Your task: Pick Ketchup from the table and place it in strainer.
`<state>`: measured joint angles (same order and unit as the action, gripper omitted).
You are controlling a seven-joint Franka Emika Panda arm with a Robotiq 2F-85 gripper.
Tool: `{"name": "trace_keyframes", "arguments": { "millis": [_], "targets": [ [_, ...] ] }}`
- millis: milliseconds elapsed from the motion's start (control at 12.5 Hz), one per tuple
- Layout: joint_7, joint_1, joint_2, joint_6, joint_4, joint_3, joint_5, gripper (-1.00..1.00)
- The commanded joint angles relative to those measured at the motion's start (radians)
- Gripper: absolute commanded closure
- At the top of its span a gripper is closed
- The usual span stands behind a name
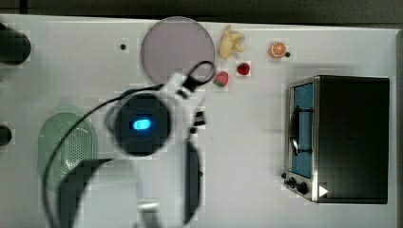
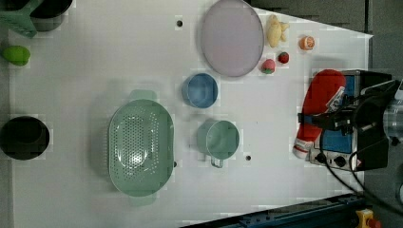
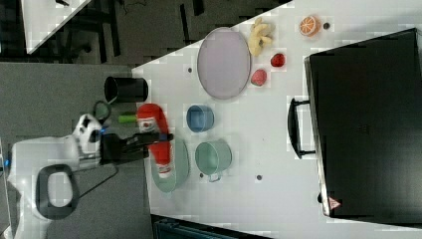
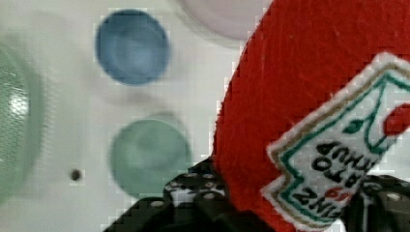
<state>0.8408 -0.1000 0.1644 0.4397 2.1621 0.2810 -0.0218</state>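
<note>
While the gripper (image 2: 332,116) pinches the Ketchup (image 2: 317,107) around its middle, the bottle hangs in the air above the tabletop (image 2: 85,85).
In the right view the bottle overlaps the near rim of the strainer (image 2: 140,147), cap end toward that basket; in the wrist view a blue bowl (image 4: 131,47) and a green cup (image 4: 147,155) sit below, with a greyish-pink plate (image 2: 231,37) beyond.

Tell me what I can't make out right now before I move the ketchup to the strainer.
- Ketchup height over the table: unclear in the left and right views.
- Strainer: top view, arm covers part; right view, ketchup hides part.
- Blue bowl and green cup: top view, under the arm.
- Gripper pads: wrist view, behind the ketchup.
</note>
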Motion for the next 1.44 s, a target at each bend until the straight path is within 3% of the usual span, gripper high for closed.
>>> {"name": "trace_keyframes", "arguments": {
  "millis": [80, 320, 560, 960, 1040, 1280, 1440],
  "targets": [
    [-0.285, 0.054, -0.069, -0.018, -0.004, 0.128, -0.059, -0.22],
    [-0.530, 0.062, -0.127, 0.047, -0.010, 0.261, -0.061, -0.22],
    [-0.735, 0.066, -0.246, 0.224, -0.010, 0.368, -0.061, -0.22],
    [-0.888, 0.110, -0.490, 0.497, -0.008, 0.435, -0.030, -0.22],
    [-0.900, 0.121, -0.533, 0.541, -0.007, 0.428, -0.015, -0.31],
    [-0.904, 0.130, -0.624, 0.629, -0.008, 0.411, 0.035, -0.95],
    [-0.934, 0.123, -0.601, 0.627, -0.011, 0.404, 0.031, -1.00]
  ]
}}
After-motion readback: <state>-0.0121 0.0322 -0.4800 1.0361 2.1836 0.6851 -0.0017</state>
